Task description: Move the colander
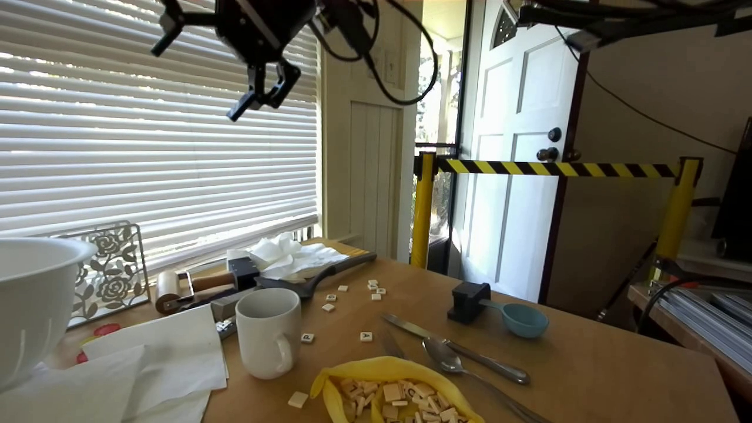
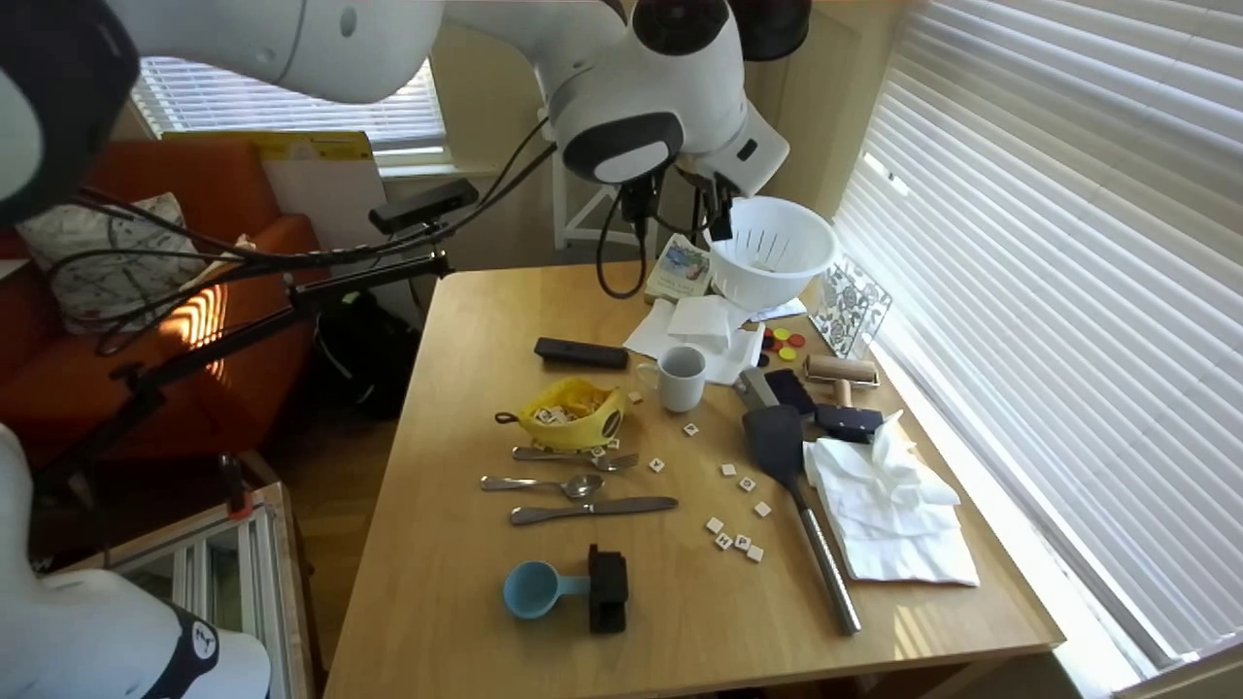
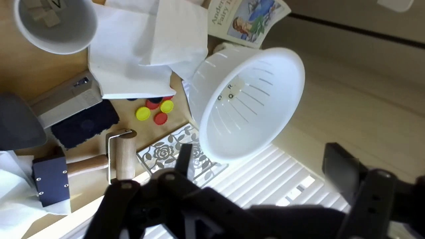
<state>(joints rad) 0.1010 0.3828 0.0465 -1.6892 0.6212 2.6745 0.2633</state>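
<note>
The white colander (image 2: 772,243) stands upright at the window-side end of the table in an exterior view. It is cut off by the left edge in an exterior view (image 1: 35,299). In the wrist view the colander (image 3: 259,129) shows its slits, wide rim and a few letter tiles inside. My gripper (image 3: 258,151) is open and empty, with its fingers spread wide. In the wrist view the colander's rim lies ahead of the fingers and apart from them. The gripper (image 1: 194,85) hangs high above the table in an exterior view. In an exterior view one dark finger (image 2: 721,221) overlaps the colander's rim.
A book (image 2: 680,267), napkins (image 2: 704,320) and a metal rose-patterned stand (image 2: 848,309) lie close around the colander. A white mug (image 2: 681,379), coloured discs (image 3: 152,109), a wooden roller (image 3: 125,154) and a spatula (image 2: 777,442) are nearby. Window blinds (image 1: 176,135) border the table.
</note>
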